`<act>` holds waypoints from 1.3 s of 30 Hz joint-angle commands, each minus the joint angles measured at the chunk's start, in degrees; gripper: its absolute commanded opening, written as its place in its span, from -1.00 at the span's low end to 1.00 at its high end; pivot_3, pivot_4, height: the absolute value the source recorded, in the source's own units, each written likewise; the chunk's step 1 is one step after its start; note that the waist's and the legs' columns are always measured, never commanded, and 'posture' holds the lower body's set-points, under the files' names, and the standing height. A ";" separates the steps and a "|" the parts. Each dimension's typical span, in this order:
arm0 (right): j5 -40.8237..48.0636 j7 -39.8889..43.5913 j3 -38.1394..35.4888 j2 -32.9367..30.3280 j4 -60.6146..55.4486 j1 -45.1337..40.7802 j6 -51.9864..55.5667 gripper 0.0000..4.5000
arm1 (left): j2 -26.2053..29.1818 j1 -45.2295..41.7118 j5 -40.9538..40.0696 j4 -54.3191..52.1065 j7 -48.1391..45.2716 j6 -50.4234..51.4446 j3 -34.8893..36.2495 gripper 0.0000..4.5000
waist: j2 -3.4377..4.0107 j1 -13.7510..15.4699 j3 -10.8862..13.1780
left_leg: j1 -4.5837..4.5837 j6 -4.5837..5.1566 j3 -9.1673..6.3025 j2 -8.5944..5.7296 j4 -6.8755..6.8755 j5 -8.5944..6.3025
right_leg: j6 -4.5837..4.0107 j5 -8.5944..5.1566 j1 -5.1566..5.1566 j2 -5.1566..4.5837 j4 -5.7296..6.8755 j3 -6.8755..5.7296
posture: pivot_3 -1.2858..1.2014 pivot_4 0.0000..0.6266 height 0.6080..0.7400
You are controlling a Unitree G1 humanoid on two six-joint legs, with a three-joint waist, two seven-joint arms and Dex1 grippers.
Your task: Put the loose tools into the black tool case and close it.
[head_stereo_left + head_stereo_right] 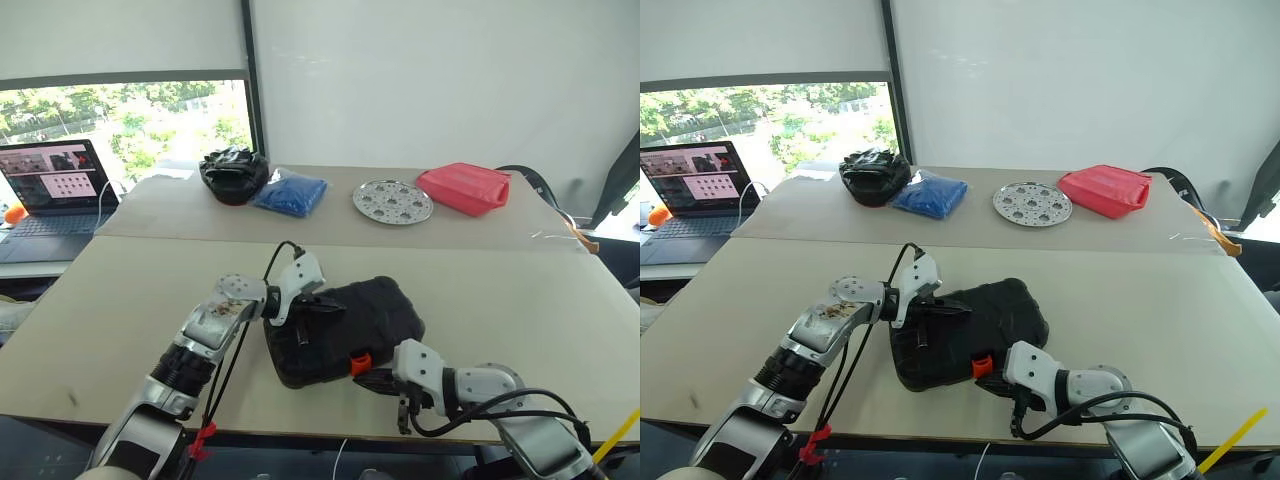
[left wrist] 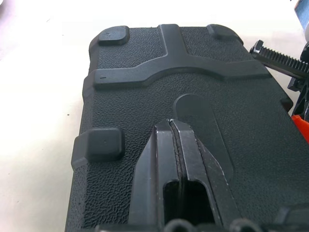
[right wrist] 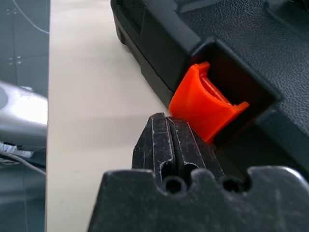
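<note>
Right end effector tip just beside latch, clenched and empty.
Case closed, lower centre of frame on counter, long axis running lower left to upper right; latch on near edge; left end effector clenched, resting on lid.

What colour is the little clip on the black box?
The latch is bright orange, best seen in the right wrist view.
</note>
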 commanded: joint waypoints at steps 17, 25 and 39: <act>1.96 -2.20 -5.44 2.83 -0.15 -3.01 2.05 -1.00 | -0.52 4.28 0.70 5.38 -3.25 -1.51 -1.51 -0.99 | 0.02 -1.05 -0.11 | 0.92 -0.02 -0.02 0.01 -0.03 0.01 | 0.16 -0.10 0.86 0.03 -0.02 0.02 | 0.03 -0.52 1.00; 20.24 12.56 -22.83 -4.23 -1.89 9.79 -2.79 -0.73 | 5.07 7.57 -12.06 -2.10 -10.51 -11.58 16.21 -0.68 | -0.01 -0.89 -0.07 | -0.12 -0.01 -0.06 0.02 -0.07 0.00 | -0.21 0.10 -0.09 0.01 -0.03 0.00 | 0.03 -0.52 1.00; 18.39 24.80 -37.40 -7.54 20.32 15.12 -31.37 0.99 | 19.85 36.83 -9.47 -4.56 -8.97 -29.75 36.74 1.00 | -0.07 -0.31 0.04 | -0.07 0.15 0.09 0.07 -0.10 -0.19 | -0.20 0.09 -0.05 -0.16 -0.21 0.00 | 0.03 -0.52 1.00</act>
